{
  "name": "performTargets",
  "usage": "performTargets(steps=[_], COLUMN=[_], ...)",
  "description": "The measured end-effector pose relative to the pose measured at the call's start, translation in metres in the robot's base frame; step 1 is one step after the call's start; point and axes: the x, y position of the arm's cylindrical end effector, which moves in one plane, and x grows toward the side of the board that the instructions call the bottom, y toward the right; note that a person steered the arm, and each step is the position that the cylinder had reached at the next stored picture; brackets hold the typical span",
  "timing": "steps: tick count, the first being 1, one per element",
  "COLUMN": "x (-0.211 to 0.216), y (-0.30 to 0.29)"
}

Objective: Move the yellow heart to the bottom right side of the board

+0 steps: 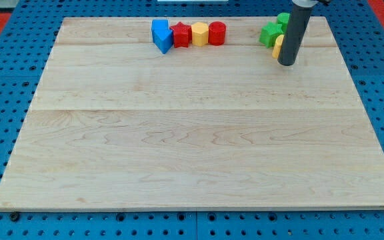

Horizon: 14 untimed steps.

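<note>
Tool tip (pixel 287 63), plain rod w/ no jaws, holding nothing, touching yellow heart (pixel 279 47) near worktop (pixel 179 147) top-right corner, prob. set for pushing toward bottom edge.

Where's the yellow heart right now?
Top right of the board: the yellow heart peeks out left of my tip, just below the green blocks.
</note>
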Motion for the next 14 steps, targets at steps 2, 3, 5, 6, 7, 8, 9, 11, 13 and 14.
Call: performTargets(steps=[2,3,5,6,7,8,9,11,13,14], x=[0.026,-0.048,-0.135,-0.118,-0.059,-0.04,-0.064,0.015,0.038,0.042], y=[0.06,0.149,0.086,0.025,-0.023,-0.018,-0.006,-0.019,-0.084,-0.115])
